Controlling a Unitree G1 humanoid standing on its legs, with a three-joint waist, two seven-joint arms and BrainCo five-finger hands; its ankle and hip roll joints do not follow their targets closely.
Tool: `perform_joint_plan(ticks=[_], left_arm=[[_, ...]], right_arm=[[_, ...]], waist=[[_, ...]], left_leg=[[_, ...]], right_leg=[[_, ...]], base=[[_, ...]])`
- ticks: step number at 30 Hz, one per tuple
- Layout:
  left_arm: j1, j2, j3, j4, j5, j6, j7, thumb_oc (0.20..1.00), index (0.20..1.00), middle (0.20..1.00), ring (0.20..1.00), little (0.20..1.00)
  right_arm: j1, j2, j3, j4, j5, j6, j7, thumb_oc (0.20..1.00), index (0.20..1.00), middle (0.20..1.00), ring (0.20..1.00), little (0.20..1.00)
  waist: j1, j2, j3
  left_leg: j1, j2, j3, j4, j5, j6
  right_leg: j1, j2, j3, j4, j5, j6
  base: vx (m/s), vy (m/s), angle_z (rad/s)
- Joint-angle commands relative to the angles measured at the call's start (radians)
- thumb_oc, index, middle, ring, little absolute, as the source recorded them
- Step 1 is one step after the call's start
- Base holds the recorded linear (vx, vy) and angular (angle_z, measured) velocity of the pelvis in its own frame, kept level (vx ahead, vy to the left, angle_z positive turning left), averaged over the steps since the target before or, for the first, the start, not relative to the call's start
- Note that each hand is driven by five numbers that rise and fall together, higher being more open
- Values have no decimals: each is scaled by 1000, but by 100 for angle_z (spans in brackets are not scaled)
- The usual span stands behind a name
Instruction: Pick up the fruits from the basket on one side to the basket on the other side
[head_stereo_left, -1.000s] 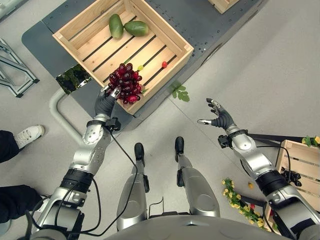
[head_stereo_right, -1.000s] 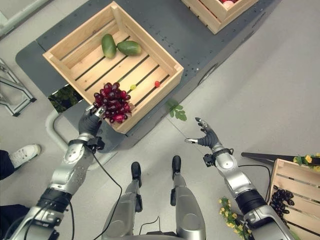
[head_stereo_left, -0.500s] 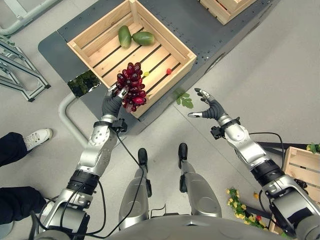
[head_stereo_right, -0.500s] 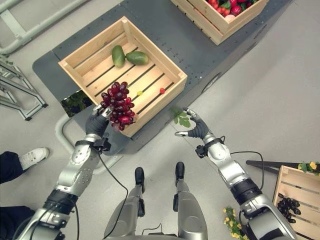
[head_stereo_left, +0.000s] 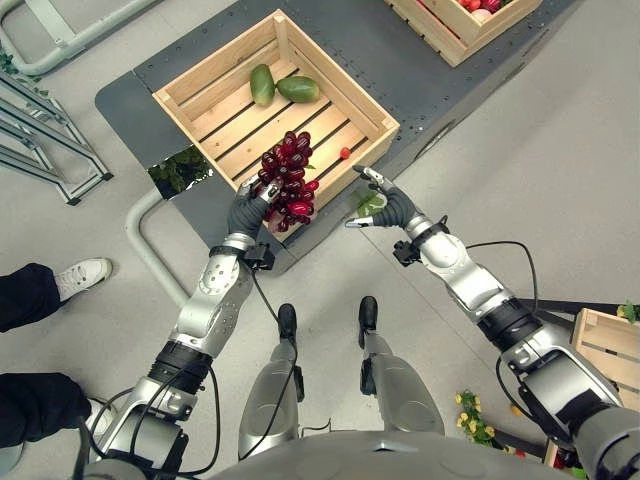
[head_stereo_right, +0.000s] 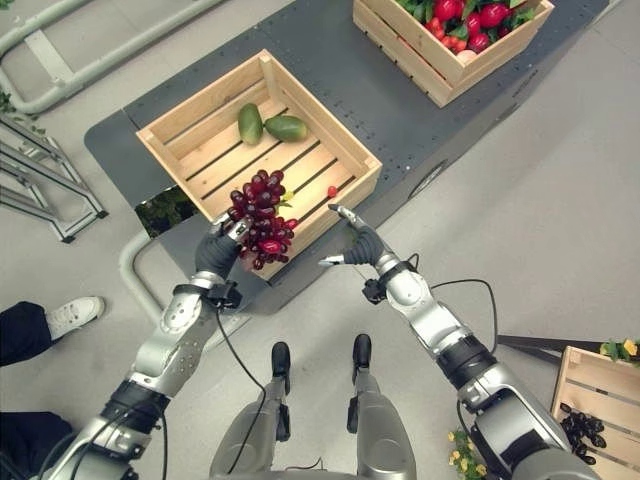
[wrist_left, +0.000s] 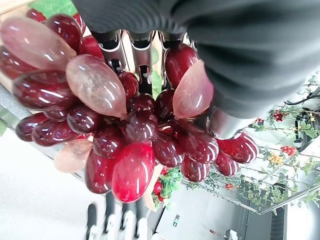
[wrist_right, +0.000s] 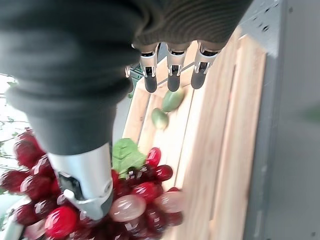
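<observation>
A: Left eye view: risking a spill outside the wooden crate (head_stereo_left: 275, 110), releasing early. Gripping the grape bunch (head_stereo_left: 287, 180) in the left hand (head_stereo_left: 246, 212), hanging over the crate's near rim.

B: Right eye view: hovering beside that rim, right hand (head_stereo_right: 358, 246), fingers spread, holding nothing.

A: Left wrist view: curling fingers (wrist_left: 143, 55) round the grapes.

B: Right wrist view: pointing straight fingers (wrist_right: 172, 72) toward the crate, two green fruits (wrist_right: 166, 108) lying inside.

A glossy dark-red grape bunch (head_stereo_left: 287, 180) is held over the near edge of a wooden crate (head_stereo_left: 205, 85) containing two green mangoes (head_stereo_left: 281, 86).
</observation>
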Motion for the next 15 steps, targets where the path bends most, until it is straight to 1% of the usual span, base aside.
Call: perform_joint_plan(ticks=[1, 6, 15], left_arm=[[-73, -5, -34, -76, 44, -59, -20, 200, 200, 200, 200, 200], [-89, -7, -47, -93, 48, -62, -13, 200, 200, 200, 200, 200], [-102, 7, -46, -140, 32, -71, -13, 200, 200, 200, 200, 200]], right_arm=[[-54, 45, 23, 26, -1, -31, -13, 1000, 1000, 1000, 1000, 1000], [-93, 66, 44, 23, 14, -31, -15, 1000, 1000, 1000, 1000, 1000], [-116, 79, 53, 22, 32, -25, -15, 1000, 1000, 1000, 1000, 1000]], waist=[[17, -34, -76], [23, -38, -82], [31, -40, -94]], left_leg=[[-3, -66, -29, 0, -90, 33], [-5, -65, -32, 0, -90, 32], [5, -66, -32, 0, -93, 30]], right_leg=[[9, -43, 0, 16, -72, 104], [9, -42, -2, 14, -72, 104], [21, -46, -9, 14, -73, 106]], base=[[0, 0, 0], [2, -5, 3], [3, -1, 2]])
